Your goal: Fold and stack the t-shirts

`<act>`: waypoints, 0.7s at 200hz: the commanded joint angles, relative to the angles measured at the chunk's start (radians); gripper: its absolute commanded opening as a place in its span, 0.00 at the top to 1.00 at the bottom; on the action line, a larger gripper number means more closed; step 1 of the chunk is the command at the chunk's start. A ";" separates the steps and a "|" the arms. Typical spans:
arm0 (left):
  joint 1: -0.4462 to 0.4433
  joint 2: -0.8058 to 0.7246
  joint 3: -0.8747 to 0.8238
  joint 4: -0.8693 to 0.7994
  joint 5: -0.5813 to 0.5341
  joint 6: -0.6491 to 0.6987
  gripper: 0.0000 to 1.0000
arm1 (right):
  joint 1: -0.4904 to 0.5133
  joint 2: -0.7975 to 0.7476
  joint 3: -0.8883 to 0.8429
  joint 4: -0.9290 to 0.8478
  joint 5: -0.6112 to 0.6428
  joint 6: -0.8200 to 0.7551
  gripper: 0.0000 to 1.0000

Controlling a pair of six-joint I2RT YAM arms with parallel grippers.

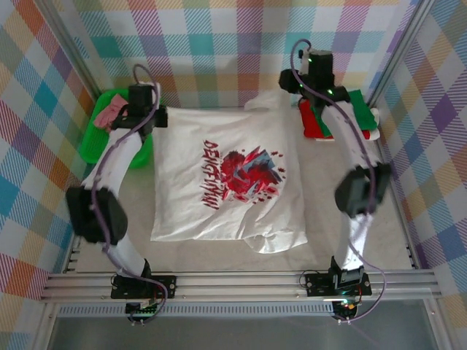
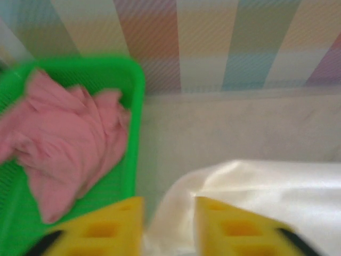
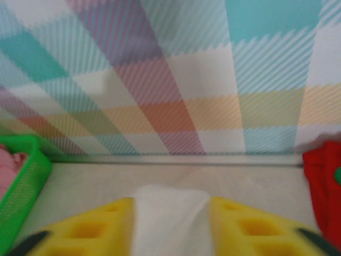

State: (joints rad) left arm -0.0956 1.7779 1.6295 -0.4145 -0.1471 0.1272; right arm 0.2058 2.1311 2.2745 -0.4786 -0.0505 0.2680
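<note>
Left hand (image 2: 169, 210): fingers half apart, edge of white t-shirt (image 1: 219, 182) loose between them. Right hand (image 3: 171, 210): same. Shirt spread flat mid-frame on bench (image 1: 398, 237). Pink t-shirt (image 2: 64, 144) in green tray (image 2: 136, 101), upper left; red t-shirt (image 1: 312, 122) upper right.

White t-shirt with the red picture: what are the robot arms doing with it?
The white cloth t-shirt with the red print lies spread out. Both arms reach its far edge, one at each corner. The left arm's yellow fingers and the right arm's yellow fingers stand apart with white cloth between them. A crumpled pink shirt sits in the green plastic tray.
</note>
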 commanded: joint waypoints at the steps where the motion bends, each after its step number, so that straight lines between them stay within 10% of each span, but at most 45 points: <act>1: 0.011 0.101 0.165 -0.018 -0.041 -0.007 0.56 | -0.027 0.245 0.520 -0.214 -0.091 0.047 0.39; 21: 0.009 0.020 0.112 0.015 -0.036 -0.064 0.50 | -0.026 0.368 0.859 -0.387 -0.148 0.044 0.33; 76: -0.086 -0.278 -0.297 -0.076 0.067 -0.278 0.49 | 0.020 -0.335 -0.426 -0.070 -0.091 0.062 0.38; 140: -0.083 -0.138 -0.480 -0.036 0.127 -0.328 0.55 | -0.082 -0.309 -0.702 -0.133 -0.097 0.104 0.37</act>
State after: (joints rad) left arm -0.1909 1.5688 1.1362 -0.4454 -0.0498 -0.1646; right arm 0.1806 1.7187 1.6024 -0.6121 -0.1234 0.3340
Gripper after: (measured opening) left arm 0.463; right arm 0.638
